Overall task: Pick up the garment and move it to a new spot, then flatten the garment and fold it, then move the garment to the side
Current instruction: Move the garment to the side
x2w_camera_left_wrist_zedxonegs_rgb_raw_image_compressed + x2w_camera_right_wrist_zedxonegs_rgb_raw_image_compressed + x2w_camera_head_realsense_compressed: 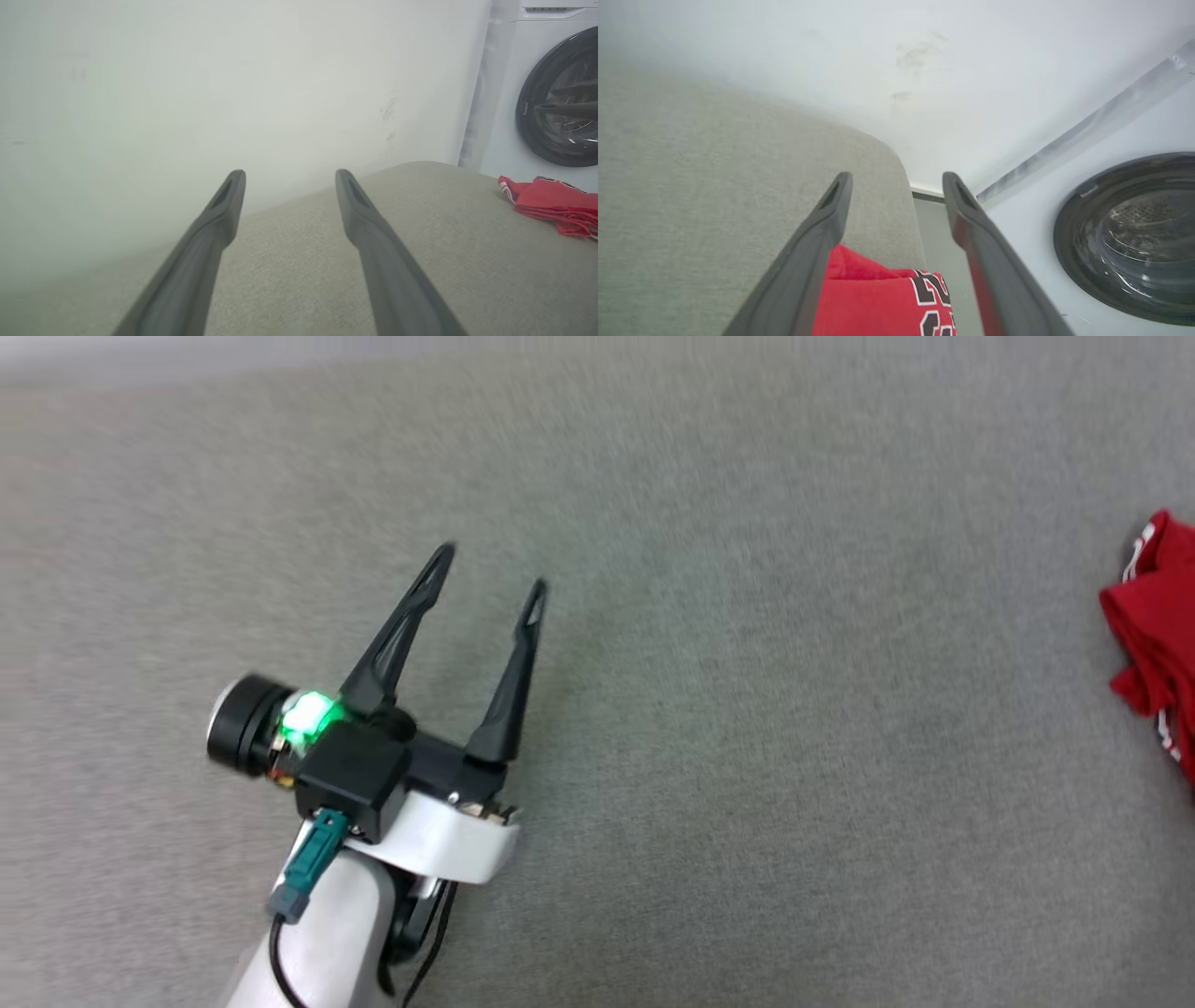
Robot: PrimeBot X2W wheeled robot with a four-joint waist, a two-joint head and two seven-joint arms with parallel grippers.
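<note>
Grey upholstered surface [747, 616]: the garment [1153, 644] lies bunched at its right edge, beneath the right gripper [896, 179] and its spread fingers (left gripper [491, 569], likewise open, well apart).

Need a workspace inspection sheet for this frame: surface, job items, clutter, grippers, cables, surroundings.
Surface: grey woven fabric surface, bare over most of its area.
Job's things: red jersey T-shirt with black-and-white block lettering, bunched, not flat, at the surface's right edge near the washing machine.
Clutter: nothing seen.
Grippers: left gripper open, empty, over bare fabric, well apart from the T-shirt. Right gripper open, with the T-shirt showing between its fingers, not clamped.
Cables: black cable with teal connector at the left wrist, running down the pale forearm.
Surroundings: white wall behind the surface; white front-loading washing machine with a dark round door beside it.
</note>
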